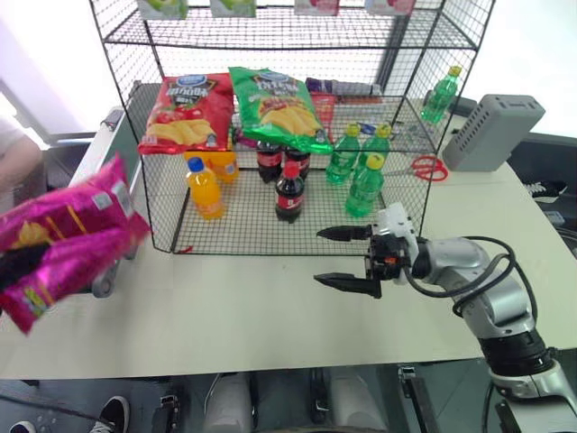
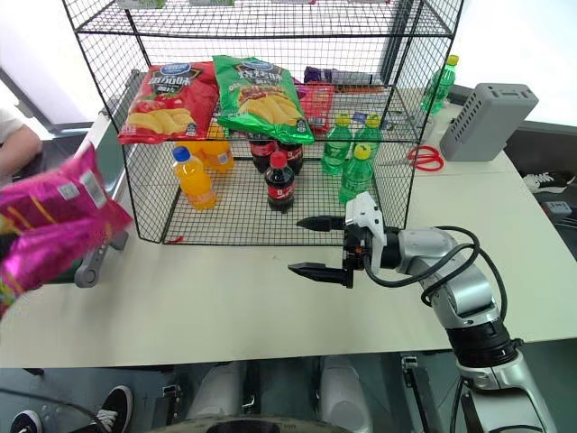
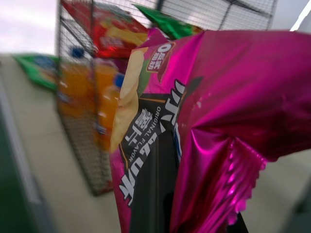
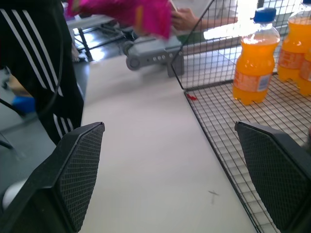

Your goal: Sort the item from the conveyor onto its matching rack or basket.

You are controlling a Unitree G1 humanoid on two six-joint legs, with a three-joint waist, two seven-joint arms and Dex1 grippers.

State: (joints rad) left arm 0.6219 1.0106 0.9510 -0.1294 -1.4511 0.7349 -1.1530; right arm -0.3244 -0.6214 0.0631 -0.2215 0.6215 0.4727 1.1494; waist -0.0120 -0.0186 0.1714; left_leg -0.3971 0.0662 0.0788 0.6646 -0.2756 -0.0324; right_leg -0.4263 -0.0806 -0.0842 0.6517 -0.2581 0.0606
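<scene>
Pink bag (image 1: 63, 236) at frame left sits clenched in my left gripper (image 3: 160, 204), while my right gripper (image 1: 347, 257) gapes empty before the rack (image 1: 288, 135).

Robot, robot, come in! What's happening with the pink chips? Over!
Left gripper shut on pink bag, lifted beside the rack. Right gripper open, empty, in front of the rack. Red bag and green bag already shelved.
</scene>
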